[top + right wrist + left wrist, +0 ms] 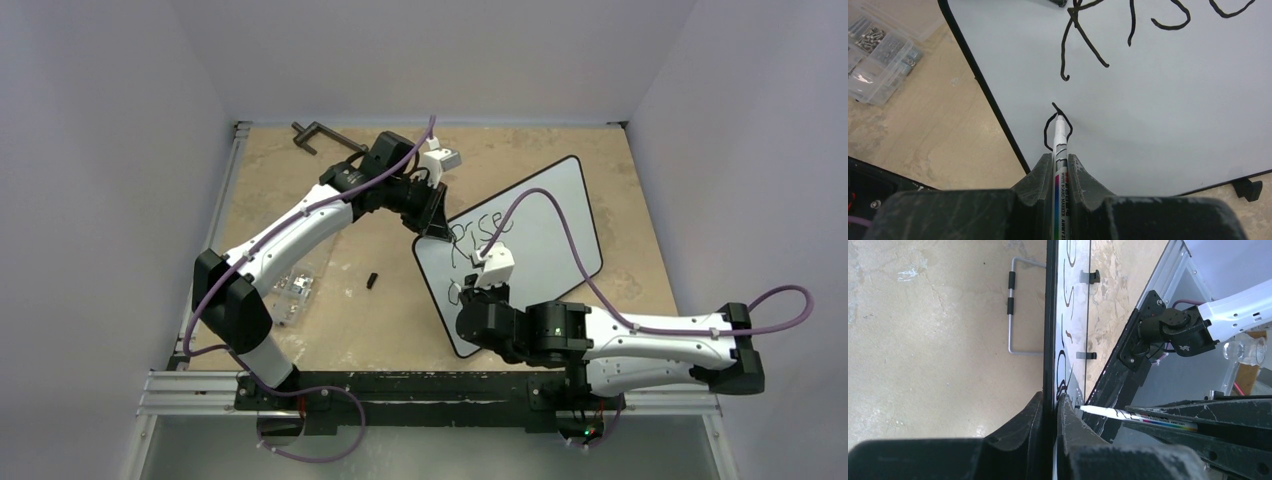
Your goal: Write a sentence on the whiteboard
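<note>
The whiteboard [545,225] lies tilted on the table right of centre. My left gripper [436,222] is shut on its black rim at the far left corner; in the left wrist view the jaws [1050,399] clamp the board edge-on [1066,300]. My right gripper [470,292] is shut on a white whiteboard marker [1060,145], whose tip touches the board [1173,100] near its left edge. The sentence shows as black "Rise" [1083,40], with a small loop [1046,132] below it at the marker tip. The marker also shows in the left wrist view [1128,414].
A clear plastic parts box [290,293] sits left of the board and shows in the right wrist view [878,55]. A small black cap [372,280] lies between them. A black clamp [320,137] lies at the back. A board foot [1248,189] sticks out.
</note>
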You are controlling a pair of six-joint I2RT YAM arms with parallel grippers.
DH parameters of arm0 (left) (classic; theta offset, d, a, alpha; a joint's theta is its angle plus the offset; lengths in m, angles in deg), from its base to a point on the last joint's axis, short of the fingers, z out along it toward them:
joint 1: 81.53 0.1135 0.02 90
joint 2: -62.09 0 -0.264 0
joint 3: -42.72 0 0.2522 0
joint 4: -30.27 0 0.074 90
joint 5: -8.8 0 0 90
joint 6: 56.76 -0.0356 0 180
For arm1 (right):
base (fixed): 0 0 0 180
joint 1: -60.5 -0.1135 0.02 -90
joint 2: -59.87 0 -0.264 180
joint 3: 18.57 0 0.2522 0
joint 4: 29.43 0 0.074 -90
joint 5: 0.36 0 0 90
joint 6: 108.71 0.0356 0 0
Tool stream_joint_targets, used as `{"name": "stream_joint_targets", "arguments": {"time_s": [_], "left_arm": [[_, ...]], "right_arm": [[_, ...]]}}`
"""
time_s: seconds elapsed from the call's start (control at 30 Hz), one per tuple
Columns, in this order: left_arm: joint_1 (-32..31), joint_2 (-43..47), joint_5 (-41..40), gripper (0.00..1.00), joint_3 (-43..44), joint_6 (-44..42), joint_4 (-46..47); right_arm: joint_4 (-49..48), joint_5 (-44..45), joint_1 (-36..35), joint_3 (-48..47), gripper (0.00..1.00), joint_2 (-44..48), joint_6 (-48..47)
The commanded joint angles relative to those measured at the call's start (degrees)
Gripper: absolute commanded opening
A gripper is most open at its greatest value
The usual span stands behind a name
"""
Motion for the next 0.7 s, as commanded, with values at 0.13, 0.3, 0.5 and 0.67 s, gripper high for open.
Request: {"name": "stream_joint_targets", "arguments": {"time_s": [0.13,0.3,0.5,0.67], "left_arm": [[1.66,0.67,-8.62,0.00,1.71,-2.41,1.56],[1.87,0.66,-8.60,0.00,1.80,-2.47,1.51],[2.22,0.74,-8.69,0.00,1.87,-2.49,1.42],[2.40,0.76,-8.92,0.00,1.95,-2.67,1.28]], "right_arm": [[2.96,-1.96,0.34,3.26,0.00,1.46,5.34],[3.87,-2.58,0.37,4.29,0.00,2.28,6.29],[5.00,-2.66,0.40,5.07,0.00,2.70,7.45],[7.19,-1.93,0.41,4.24,0.00,2.70,8.58]]}}
